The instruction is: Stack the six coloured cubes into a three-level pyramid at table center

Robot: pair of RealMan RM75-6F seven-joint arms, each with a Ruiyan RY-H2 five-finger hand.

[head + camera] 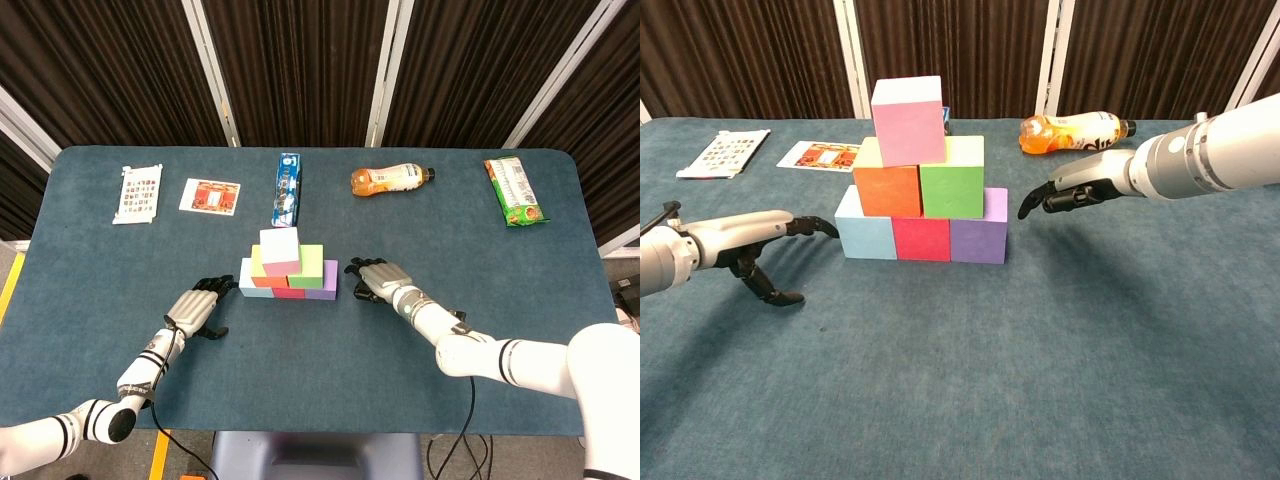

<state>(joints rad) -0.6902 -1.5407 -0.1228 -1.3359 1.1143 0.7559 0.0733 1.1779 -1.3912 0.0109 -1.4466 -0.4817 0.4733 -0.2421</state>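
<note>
Chest view shows your pyramid (922, 175) complete, all six cubes stacked, your empty left hand (760, 240) and half-open right hand (1072, 192) flanking its base.

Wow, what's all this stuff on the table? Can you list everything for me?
Bottom cubes: 3, light blue, red, purple, a row at table centre.
Middle cubes: 2, orange, green, on that row.
Top cube: 1, pink, on top.
Card: 1, white, far left.
Packet: 1, red, beside card.
Toothbrush pack: 1, blue, behind pyramid.
Bottle: 1, orange, lying far side.
Snack bag: 1, green, far right.
Table: 1, blue.
Left robot hand: empty, left of pyramid.
Right robot hand: empty, right of pyramid.
</note>
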